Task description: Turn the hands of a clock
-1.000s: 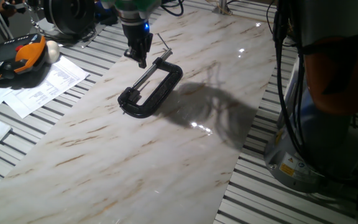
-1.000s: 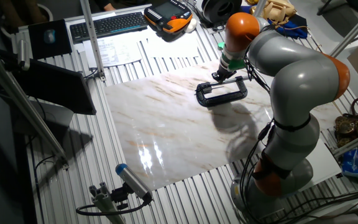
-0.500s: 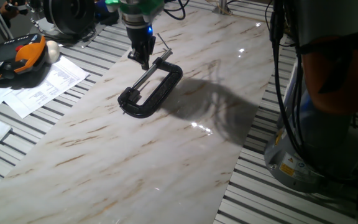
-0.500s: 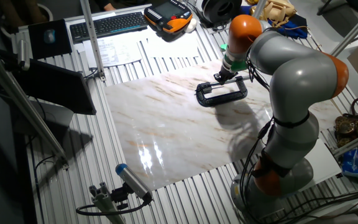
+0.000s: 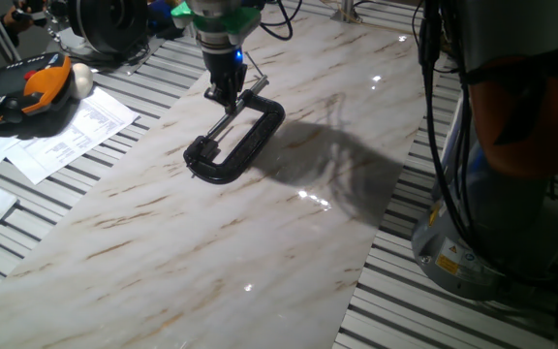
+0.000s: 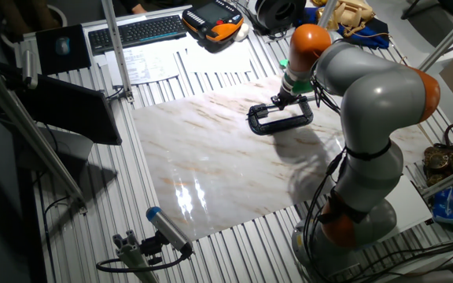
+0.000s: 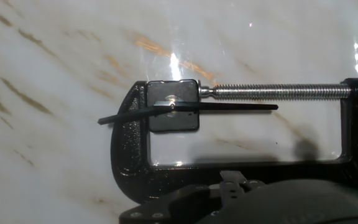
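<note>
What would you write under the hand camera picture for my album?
Tiny black clock, hands stretched sideways, pinched in a black C-clamp on marble.

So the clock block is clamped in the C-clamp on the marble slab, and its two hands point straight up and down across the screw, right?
Not quite. The clock is clamped in the C-clamp on the marble slab, but the hand view shows its hands lying nearly in line, running alongside the screw rather than across it.
</note>
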### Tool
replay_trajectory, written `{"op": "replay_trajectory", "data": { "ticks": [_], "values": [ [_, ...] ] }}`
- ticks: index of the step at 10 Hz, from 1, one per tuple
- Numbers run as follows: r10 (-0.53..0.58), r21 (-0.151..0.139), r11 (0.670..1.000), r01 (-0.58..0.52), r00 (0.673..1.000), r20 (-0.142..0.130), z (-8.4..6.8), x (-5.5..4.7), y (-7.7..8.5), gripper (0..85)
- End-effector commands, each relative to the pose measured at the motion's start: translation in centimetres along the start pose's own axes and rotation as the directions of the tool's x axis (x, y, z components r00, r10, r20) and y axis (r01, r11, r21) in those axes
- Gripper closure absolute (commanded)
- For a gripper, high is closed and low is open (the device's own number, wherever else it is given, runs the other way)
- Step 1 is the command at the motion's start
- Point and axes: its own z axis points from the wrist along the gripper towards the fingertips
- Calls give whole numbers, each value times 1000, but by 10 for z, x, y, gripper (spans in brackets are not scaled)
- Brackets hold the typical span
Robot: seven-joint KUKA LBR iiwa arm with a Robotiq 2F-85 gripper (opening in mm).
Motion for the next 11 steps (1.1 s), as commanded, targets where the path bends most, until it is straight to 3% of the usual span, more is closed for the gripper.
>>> {"op": "replay_trajectory", "data": {
  "ticks": [1, 2, 4, 11],
  "values": [
    [-3, 0, 1000, 3, 1000, 3, 3, -1, -1, 850],
    [-16, -3, 1000, 16, 1000, 10, 3, -5, -3, 850],
    [-23, -4, 1000, 23, 1000, -5, -5, -16, -4, 850],
    [-20, 6, 1000, 20, 1000, 11, -5, -18, -7, 850]
  ]
}}
